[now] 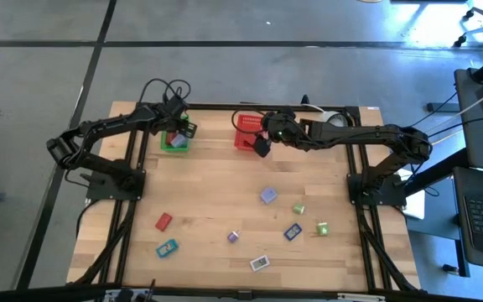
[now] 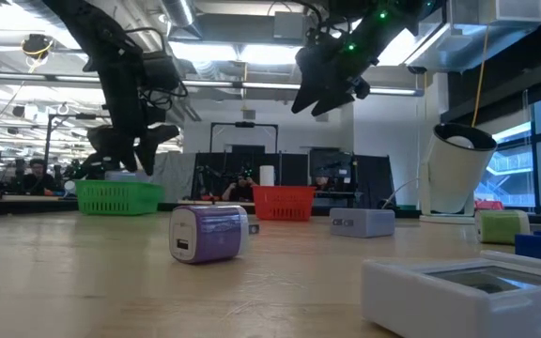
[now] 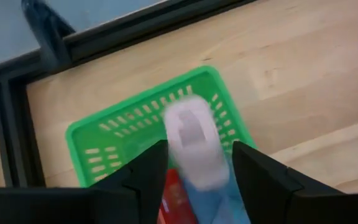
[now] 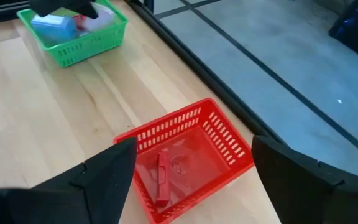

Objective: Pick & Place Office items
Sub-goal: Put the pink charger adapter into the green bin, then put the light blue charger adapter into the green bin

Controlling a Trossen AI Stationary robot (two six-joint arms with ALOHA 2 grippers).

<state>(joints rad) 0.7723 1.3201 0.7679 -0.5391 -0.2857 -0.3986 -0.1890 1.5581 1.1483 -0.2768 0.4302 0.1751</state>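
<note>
Your left gripper [image 3: 194, 165], fingers parted, has a pale lavender block [image 3: 193, 140] loose between them, directly over the green mesh basket [image 3: 104, 134]. If you swing away early, it could clip the rim and bounce onto the desk [image 1: 225, 193]. Your right gripper [image 4: 191, 171] hangs wide open and empty above the red mesh basket [image 4: 222, 134].

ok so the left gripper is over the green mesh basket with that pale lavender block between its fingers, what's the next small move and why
Probably open the left gripper fully, then lift clear. The pale lavender block sits blurred between its fingers, directly above the green mesh basket, which already holds red and blue pieces, so it should drop inside. The right gripper hangs open over the red mesh basket.
</note>
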